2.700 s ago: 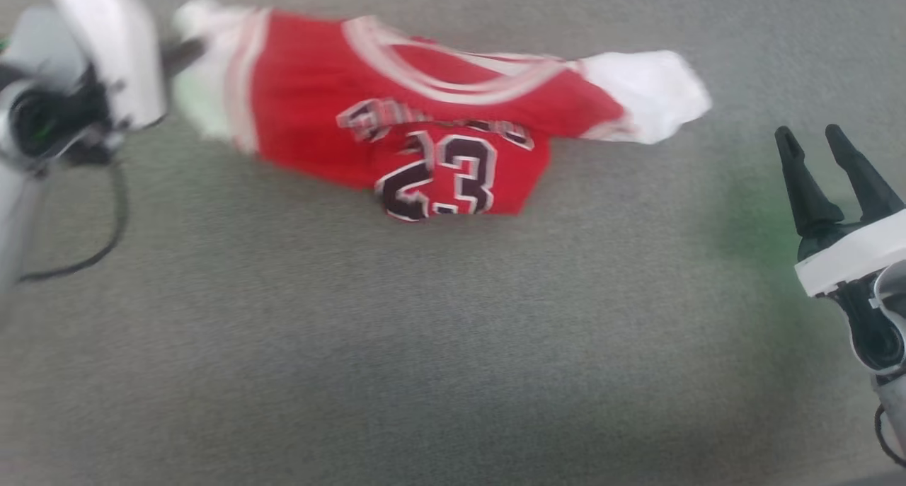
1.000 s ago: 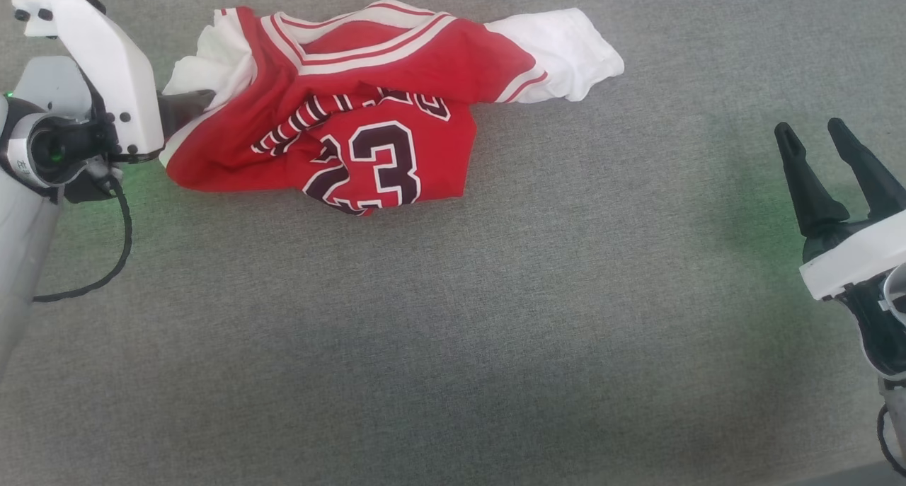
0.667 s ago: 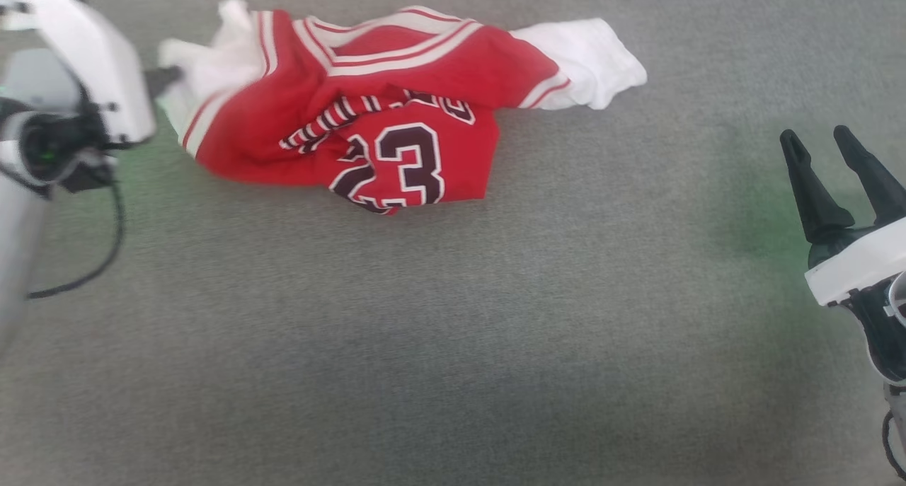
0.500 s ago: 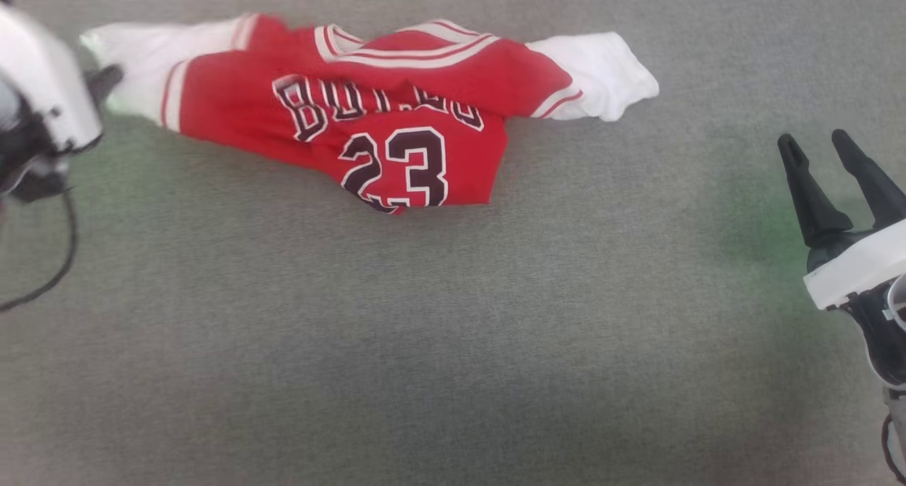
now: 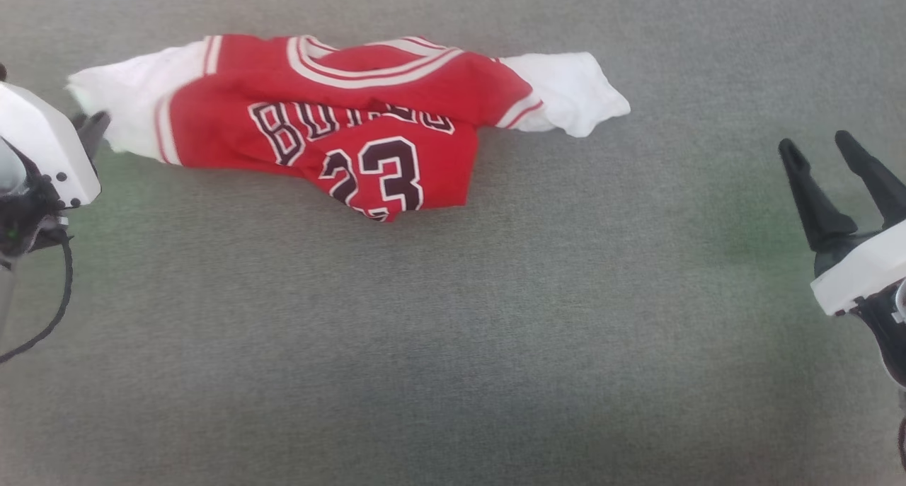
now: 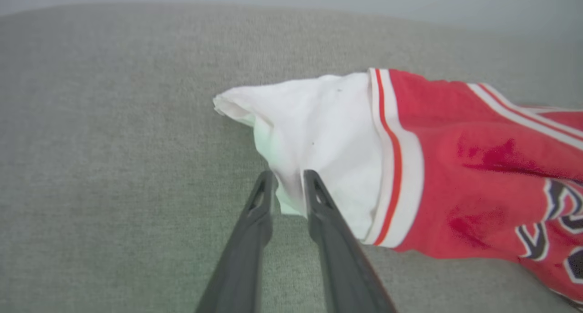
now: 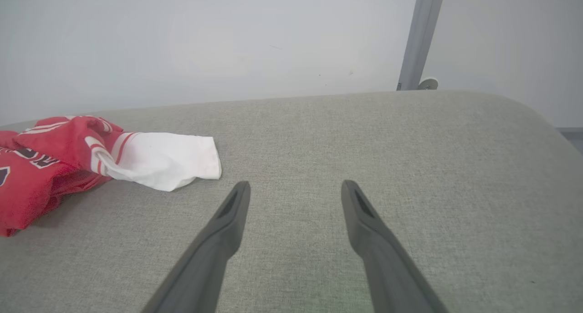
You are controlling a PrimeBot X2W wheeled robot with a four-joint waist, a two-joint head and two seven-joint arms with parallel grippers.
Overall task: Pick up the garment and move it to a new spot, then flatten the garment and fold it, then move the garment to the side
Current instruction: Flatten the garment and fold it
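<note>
The garment [image 5: 354, 118], a red jersey with a black "23", lettering and white sleeves, lies stretched sideways across the far part of the grey surface. Its lower part is bunched under the number. At the left edge of the head view, my left gripper [image 5: 92, 126] is at the end of the garment's left white sleeve. The left wrist view shows that gripper [image 6: 289, 183] with its fingers nearly together and the garment's [image 6: 455, 167] white sleeve cloth loose between the opening tips. My right gripper [image 5: 821, 150] stands open, well right of the garment. It [image 7: 296, 190] holds nothing, and the garment [image 7: 45, 167] lies far to its left.
A grey fabric surface [image 5: 453, 330] stretches wide in front of and to the right of the jersey. Beyond its rounded far edge are a pale wall and a grey metal post [image 7: 416, 35]. A black cable [image 5: 60, 302] loops from my left wrist.
My left gripper closed on the left sleeve and drew it out to the left, spreading the crumpled jersey so its lettering shows. The right gripper has stayed where it was, open.
</note>
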